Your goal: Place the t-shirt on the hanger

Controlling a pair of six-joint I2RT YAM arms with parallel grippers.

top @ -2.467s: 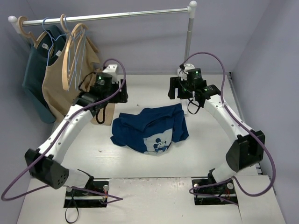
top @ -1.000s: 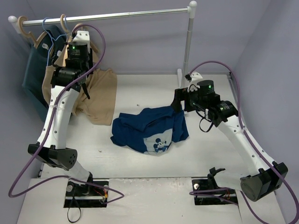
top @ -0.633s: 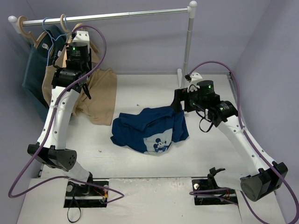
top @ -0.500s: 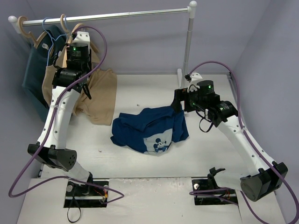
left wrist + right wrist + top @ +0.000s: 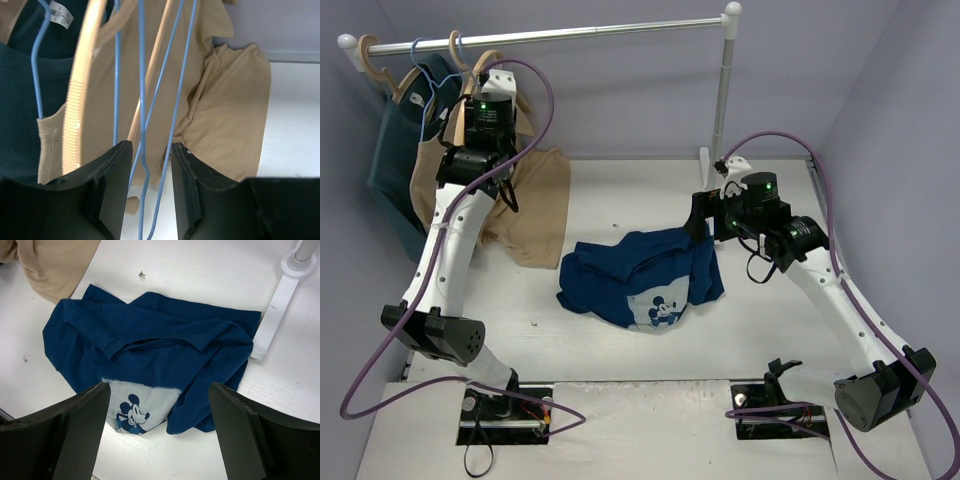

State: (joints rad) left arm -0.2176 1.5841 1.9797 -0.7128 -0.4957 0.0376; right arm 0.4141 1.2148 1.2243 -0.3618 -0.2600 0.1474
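Observation:
The navy t-shirt [image 5: 640, 275] lies crumpled mid-table with its pale Mickey print facing up; it also shows in the right wrist view [image 5: 160, 345]. The thin light-blue hanger [image 5: 420, 60] hangs on the rail at the back left. In the left wrist view its blue wires [image 5: 141, 100] run down between my fingers. My left gripper [image 5: 462, 160] [image 5: 152, 150] is raised to the hangers, its jaws narrowly open around those wires. My right gripper [image 5: 704, 218] [image 5: 159, 387] is wide open and empty, just above the shirt's right side.
A metal rail [image 5: 550, 35] on a post [image 5: 723, 90] crosses the back. It carries thick wooden hangers [image 5: 460, 60] [image 5: 80, 100], a tan garment [image 5: 535, 210] [image 5: 225, 110] that drapes onto the table, and a dark teal garment [image 5: 390, 170]. The post's base [image 5: 300, 260] stands beside the shirt.
My left arm has risen from the table to the hangers on the rail and edged slightly right. My right arm has swung over the shirt. The shirt has not moved.

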